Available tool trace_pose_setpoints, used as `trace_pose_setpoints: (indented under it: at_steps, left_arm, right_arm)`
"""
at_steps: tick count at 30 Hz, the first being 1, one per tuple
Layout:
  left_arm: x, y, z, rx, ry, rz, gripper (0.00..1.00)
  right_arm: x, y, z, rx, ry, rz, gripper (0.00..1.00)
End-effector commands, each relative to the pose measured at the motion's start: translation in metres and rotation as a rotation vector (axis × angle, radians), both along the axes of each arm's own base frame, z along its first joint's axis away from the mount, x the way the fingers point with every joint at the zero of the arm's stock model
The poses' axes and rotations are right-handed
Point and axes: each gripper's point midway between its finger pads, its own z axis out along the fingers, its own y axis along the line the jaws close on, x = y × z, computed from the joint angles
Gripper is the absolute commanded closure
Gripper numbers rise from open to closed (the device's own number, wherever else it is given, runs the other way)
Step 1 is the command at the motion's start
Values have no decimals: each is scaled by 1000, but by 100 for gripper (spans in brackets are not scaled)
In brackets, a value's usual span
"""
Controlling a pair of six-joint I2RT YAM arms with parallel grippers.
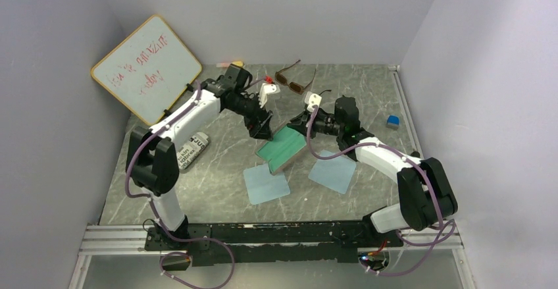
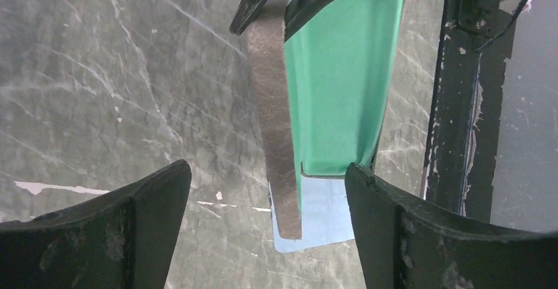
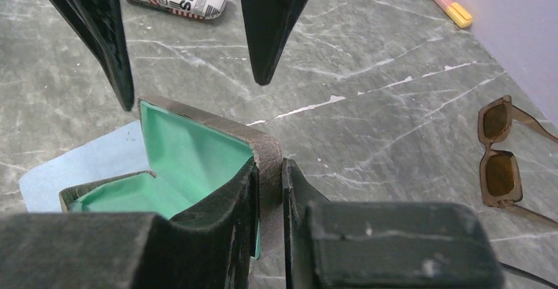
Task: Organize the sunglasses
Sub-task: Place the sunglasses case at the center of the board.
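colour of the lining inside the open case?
The case has a mint-green lining; clearest in the left wrist view.

Amber-brown sunglasses (image 3: 500, 176), green-lined case (image 3: 191, 157), grey-veined table (image 3: 368, 58)

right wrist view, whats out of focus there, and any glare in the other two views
Right wrist: the right tool, closest to the lens, is soft and dark, while the case and brown sunglasses are sharp. Left wrist: the left tool is dark and slightly soft, the table crisp, no glare. Top external: even, soft light, no glare.
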Motion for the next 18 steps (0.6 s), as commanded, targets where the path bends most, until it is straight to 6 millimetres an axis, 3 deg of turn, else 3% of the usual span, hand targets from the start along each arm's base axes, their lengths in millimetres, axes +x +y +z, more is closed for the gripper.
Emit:
trace_pose_setpoints:
  at_steps: [1, 8, 18]
  left_arm:
    - [-3, -12, -9, 19, 13, -9, 11]
    - [-14, -23, -24, 47, 48, -44, 26]
    - [-12, -25, -30, 63, 53, -27, 71]
  right_arm:
    - [-2, 3, 35, 67, -88, 29, 100]
    - [-2, 1, 36, 70, -90, 32, 100]
    - [-4, -1, 39, 76, -93, 35, 100]
